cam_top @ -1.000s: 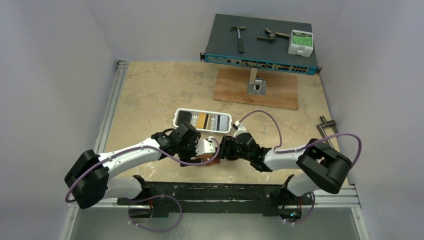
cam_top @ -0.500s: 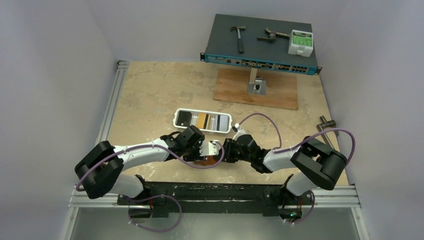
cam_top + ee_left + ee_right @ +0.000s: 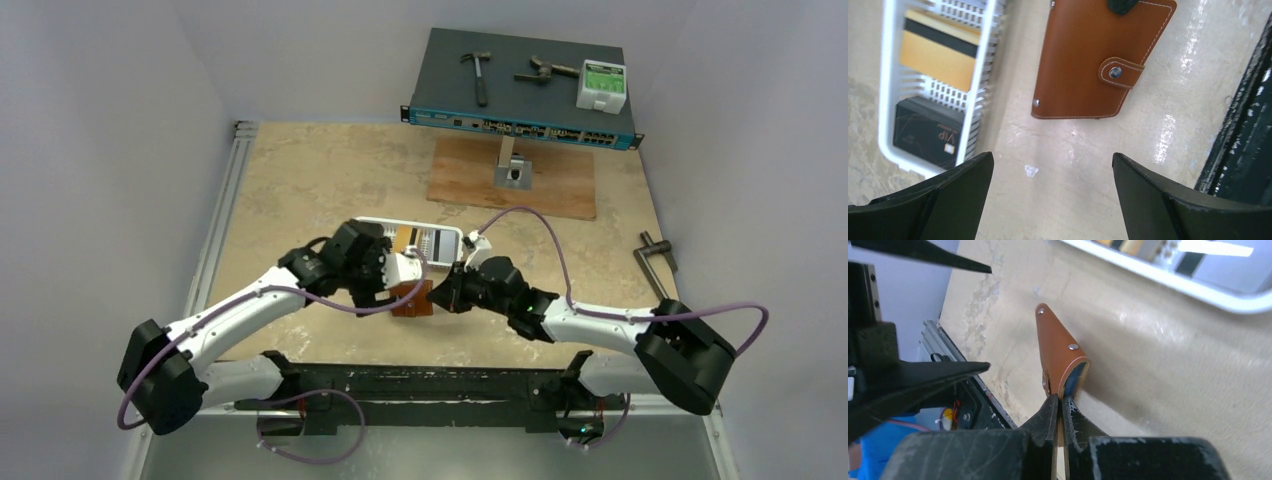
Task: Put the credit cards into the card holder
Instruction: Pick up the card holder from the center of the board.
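Right tool [image 3: 1058, 402] clamped on brown leather snap-tab card holder [image 3: 1060, 352] edge; left tool [image 3: 1052, 167] wide, empty. Holder beside white slotted tray [image 3: 885, 100].

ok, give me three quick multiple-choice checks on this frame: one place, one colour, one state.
1. Where is the black card? A) in the white tray B) on the wooden board C) on the bare table
2. The card holder is what colour? A) black B) brown C) white
3. The right jaws are: A) wide open B) resting on the tray C) shut on the card holder's edge
Answers: A, it lies in the tray beside the orange-yellow card; B, brown leather; C, the right wrist view shows them pinching its edge.
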### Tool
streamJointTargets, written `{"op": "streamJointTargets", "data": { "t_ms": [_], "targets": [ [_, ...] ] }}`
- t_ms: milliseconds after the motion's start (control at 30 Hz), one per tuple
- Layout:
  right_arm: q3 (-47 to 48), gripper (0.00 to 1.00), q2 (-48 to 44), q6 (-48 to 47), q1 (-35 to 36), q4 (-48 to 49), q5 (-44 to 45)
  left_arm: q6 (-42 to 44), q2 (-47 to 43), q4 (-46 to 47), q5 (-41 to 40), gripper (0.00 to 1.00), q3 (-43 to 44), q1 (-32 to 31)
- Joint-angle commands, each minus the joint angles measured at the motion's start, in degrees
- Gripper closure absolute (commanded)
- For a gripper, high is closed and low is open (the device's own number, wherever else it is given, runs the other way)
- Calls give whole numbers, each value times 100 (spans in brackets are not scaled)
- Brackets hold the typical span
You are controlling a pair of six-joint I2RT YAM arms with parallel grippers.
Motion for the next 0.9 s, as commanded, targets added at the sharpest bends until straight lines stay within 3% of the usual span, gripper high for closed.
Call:
{"op": "streamJointTargets", "data": {
  "t_ms": [0, 267, 467, 633, 867],
  "targets": [
    [699, 100, -403, -1442, 42, -953, 110, 287, -373, -1314, 1674, 8, 734, 869],
    [1887, 100, -356, -3187, 986, -2435, 422, 726, 72, -1793, 3066, 6, 1432, 1724],
    [2533, 100, -544, -3645, 1094, -3105, 434, 1101, 169, -2277, 3461, 6, 1495, 1847],
    [3069, 100, -508, -3953, 1231, -3520, 342, 898, -41, -2174, 3877, 7, 1330, 1847],
    [3575, 100, -437, -4242, 1385, -3862, 322, 614, -157, -2099, 4267, 17, 1411, 1977]
  ]
}}
